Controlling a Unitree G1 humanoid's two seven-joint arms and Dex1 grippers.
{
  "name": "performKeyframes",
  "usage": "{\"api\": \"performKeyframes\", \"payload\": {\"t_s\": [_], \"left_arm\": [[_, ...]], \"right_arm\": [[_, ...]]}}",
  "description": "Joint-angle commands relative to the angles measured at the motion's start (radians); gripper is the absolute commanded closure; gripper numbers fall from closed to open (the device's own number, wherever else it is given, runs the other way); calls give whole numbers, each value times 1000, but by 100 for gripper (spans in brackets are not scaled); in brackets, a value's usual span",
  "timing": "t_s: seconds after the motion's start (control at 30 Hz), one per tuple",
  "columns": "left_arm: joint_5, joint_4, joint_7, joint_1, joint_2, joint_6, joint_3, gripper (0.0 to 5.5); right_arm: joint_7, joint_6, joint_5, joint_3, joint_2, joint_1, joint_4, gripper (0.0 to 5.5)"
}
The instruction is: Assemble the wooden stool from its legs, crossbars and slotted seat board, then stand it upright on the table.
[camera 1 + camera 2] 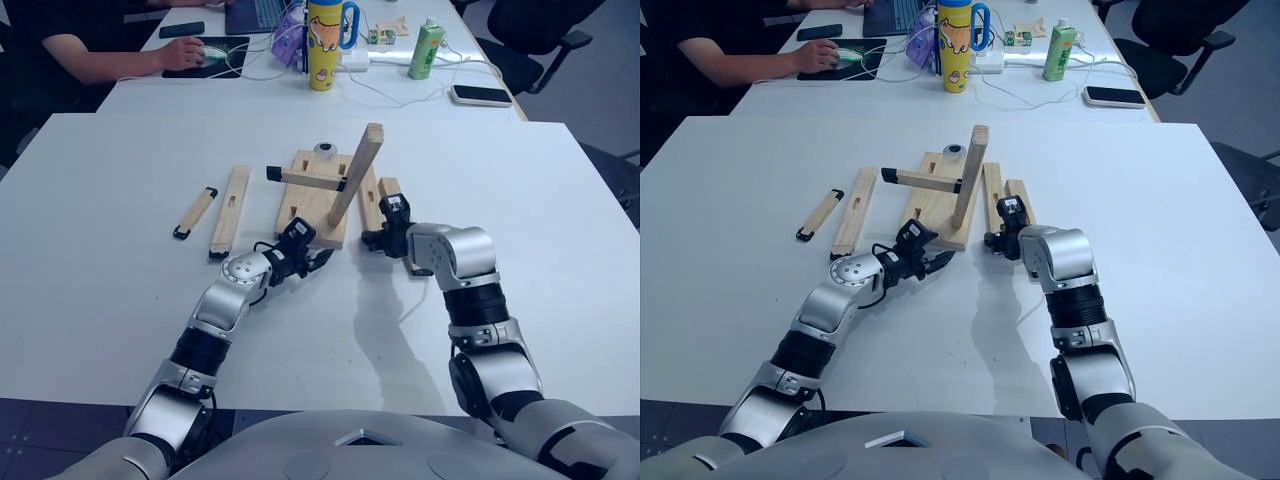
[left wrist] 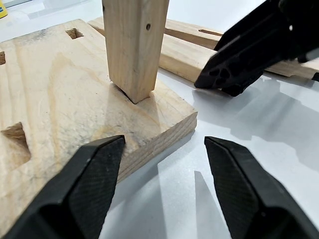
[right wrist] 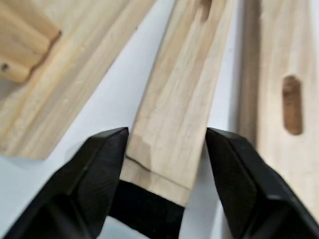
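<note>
The seat board (image 1: 305,205) lies flat just ahead of the left claw (image 2: 164,144). It serves as the holder here. Its corner slot nearest that claw has one leg (image 1: 357,175) standing in it, tilted rather than plumb. The other slots seen past the claw's fingers are bare. A crossbar (image 1: 310,180) juts sideways from that leg, over the board.

The left claw is spread wide and grips nothing. One finger (image 2: 84,184) sits at the board's near edge, and the other is over the white table (image 1: 520,200).

The right claw (image 3: 167,132) is also spread. Its two fingers straddle the black-capped end of a lying leg (image 3: 174,114), close to both sides. It is not clear whether they press on it. A second lying leg (image 3: 284,99), with a slot in its face, is just beyond that claw.

Out past the left claw's far side lie another leg (image 1: 231,208) and a short bar (image 1: 196,212), both flat. The wood is pale and unfinished.
</note>
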Motion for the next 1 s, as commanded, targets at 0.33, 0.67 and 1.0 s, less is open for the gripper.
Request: {"api": "performKeyframes", "payload": {"t_s": [0.33, 0.67, 1.0], "left_arm": [[21, 105, -11, 74, 22, 80, -32, 254], [22, 84, -30, 73, 32, 70, -42, 254], [5, 75, -77, 50, 47, -14, -26, 254]], "right_arm": [[-91, -32, -59, -35, 72, 52, 71, 235], [-96, -123, -126, 56, 67, 82, 72, 339], [-161, -428, -76, -153, 126, 51, -24, 341]]}}
